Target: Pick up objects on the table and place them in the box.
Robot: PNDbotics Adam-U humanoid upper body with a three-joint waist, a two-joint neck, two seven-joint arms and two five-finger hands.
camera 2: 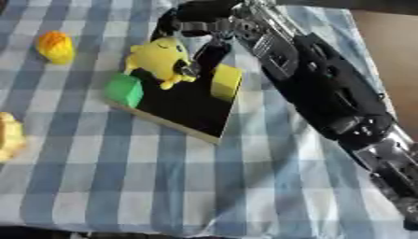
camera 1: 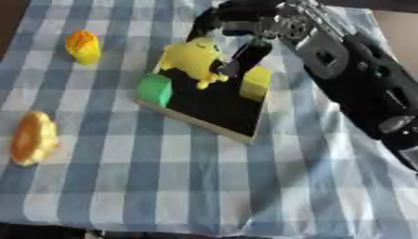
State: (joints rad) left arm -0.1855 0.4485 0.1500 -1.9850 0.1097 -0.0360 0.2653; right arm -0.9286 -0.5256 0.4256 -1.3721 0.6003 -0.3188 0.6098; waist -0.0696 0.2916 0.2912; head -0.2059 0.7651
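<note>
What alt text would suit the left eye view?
The robot's right hand is at a yellow plush toy on a black box on a blue checked cloth; two orange-yellow toys lie left.

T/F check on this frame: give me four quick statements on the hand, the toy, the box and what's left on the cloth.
1. The right hand is at the yellow plush toy. True.
2. The toy is on the box. True.
3. The left hand holds the orange-yellow object. False: no left hand in view; that object lies on the checked cloth.
4. The box is red. False: black inside, with pale tan walls.
</note>
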